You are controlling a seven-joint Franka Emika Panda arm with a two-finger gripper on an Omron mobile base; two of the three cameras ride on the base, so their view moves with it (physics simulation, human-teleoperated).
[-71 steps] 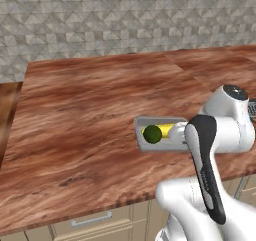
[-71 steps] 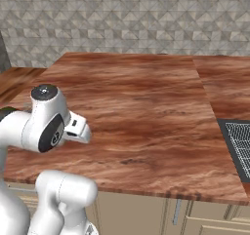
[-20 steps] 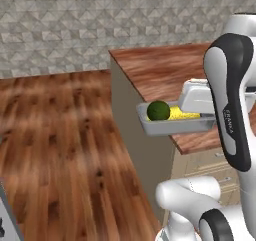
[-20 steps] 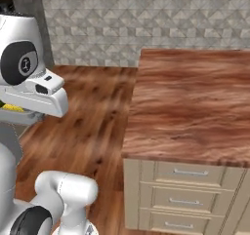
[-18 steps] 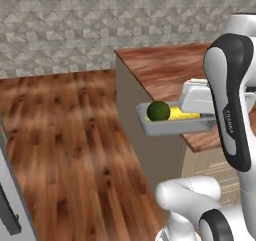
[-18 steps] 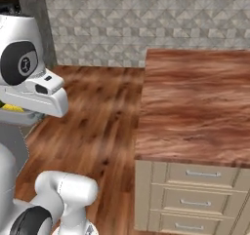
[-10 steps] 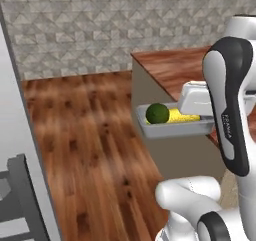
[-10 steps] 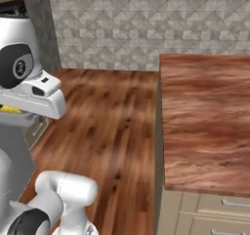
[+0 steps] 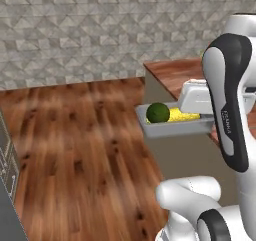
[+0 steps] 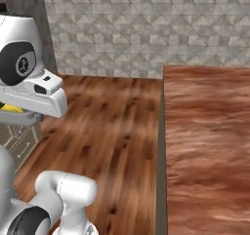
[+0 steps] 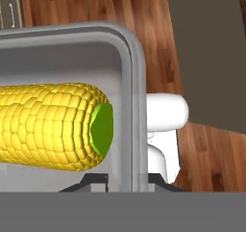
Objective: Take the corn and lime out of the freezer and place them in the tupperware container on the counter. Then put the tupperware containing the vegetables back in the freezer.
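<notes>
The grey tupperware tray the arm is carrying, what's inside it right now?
The tupperware container holds the lime and the corn. The arm covers the tray's far end, so that part can't be seen.

The white arm stands tall, elbow up, forearm dropping to a wrist turned level. The gripper is clamped tight, one dark fingertip either side of what it carries.
</notes>
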